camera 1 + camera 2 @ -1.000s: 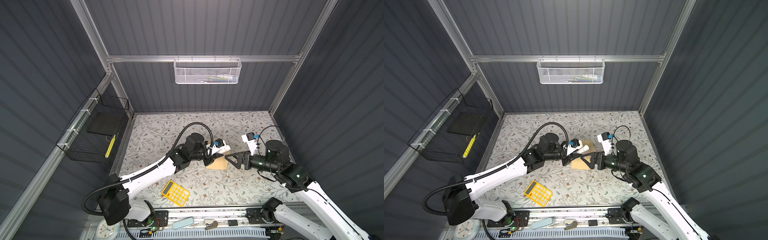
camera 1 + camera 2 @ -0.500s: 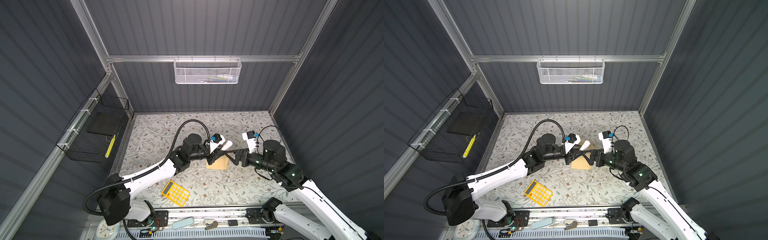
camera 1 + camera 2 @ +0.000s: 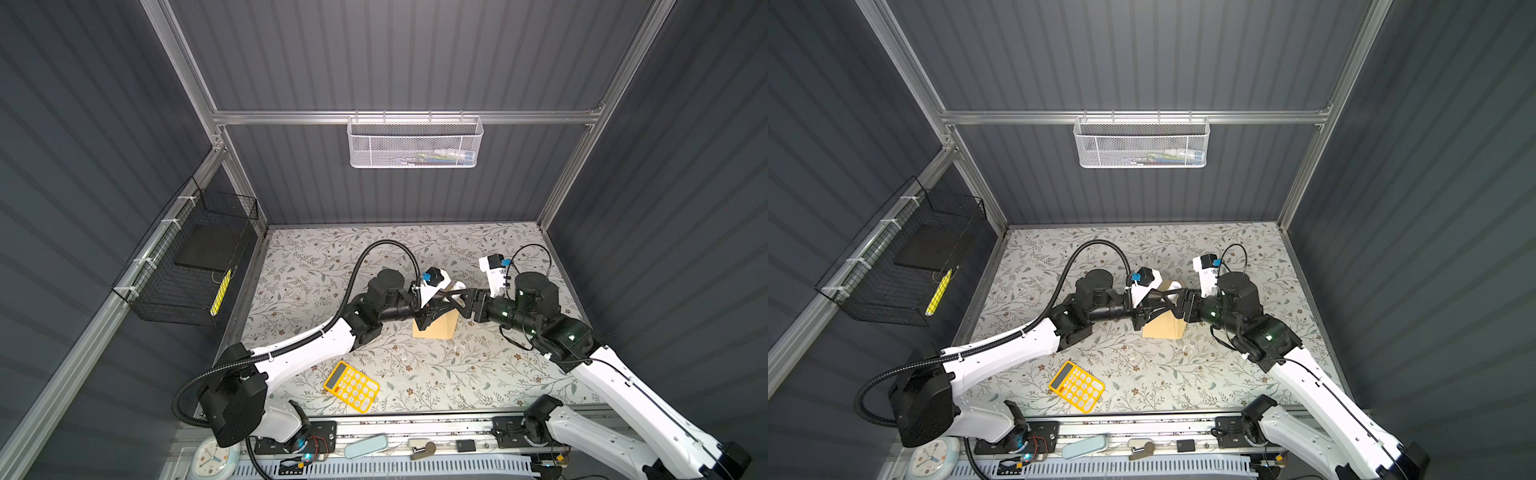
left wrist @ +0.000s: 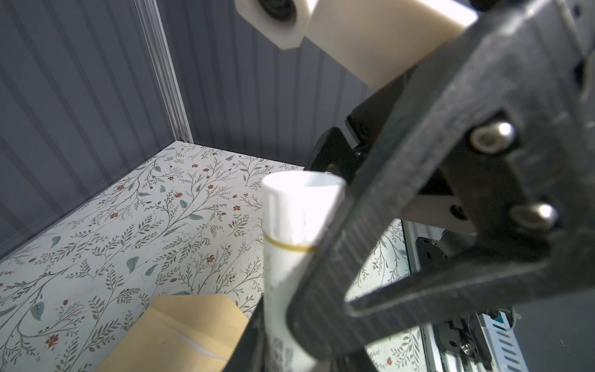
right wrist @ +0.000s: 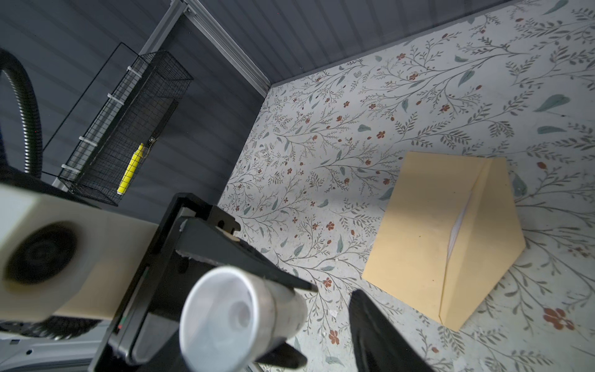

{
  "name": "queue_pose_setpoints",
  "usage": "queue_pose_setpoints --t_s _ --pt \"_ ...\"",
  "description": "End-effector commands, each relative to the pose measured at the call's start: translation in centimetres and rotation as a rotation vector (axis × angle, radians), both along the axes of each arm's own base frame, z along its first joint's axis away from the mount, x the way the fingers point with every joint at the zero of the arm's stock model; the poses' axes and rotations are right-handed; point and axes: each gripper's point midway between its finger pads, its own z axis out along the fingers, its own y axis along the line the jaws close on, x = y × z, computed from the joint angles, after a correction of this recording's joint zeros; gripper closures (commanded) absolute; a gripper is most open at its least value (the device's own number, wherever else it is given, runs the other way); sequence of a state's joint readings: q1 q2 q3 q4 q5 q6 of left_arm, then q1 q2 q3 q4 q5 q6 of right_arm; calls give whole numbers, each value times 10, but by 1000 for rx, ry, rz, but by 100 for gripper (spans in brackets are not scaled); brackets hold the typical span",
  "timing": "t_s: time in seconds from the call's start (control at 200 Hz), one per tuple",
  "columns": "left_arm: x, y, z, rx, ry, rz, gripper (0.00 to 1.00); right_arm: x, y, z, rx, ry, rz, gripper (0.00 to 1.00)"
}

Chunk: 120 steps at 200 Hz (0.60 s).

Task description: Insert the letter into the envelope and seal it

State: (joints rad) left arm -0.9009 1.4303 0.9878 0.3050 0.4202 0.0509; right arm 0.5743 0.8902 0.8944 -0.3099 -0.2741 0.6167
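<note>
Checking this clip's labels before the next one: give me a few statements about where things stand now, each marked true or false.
1. The left claw holds a white glue-stick tube. True.
2. The right claw lifts the envelope off the table. False: the envelope lies flat on the table, with no claw on it.
3. A sliver of the white letter shows at the envelope's opening. True.
4. The yellow calculator lies on the envelope. False: it lies apart from it, nearer the front edge.
5. The right claw's fingers stand on either side of the tube's end. True.
</note>
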Motion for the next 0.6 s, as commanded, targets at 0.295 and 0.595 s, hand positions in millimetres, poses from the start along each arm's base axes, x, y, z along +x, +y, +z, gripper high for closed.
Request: queue_pose_setpoints --t_s 0.295,0.595 --pt "4 -5 3 -40 21 16 91 8 12 14 -11 -26 -9 53" --pt "5 -6 -1 -44 38 17 91 10 13 14 -15 -7 -20 74"
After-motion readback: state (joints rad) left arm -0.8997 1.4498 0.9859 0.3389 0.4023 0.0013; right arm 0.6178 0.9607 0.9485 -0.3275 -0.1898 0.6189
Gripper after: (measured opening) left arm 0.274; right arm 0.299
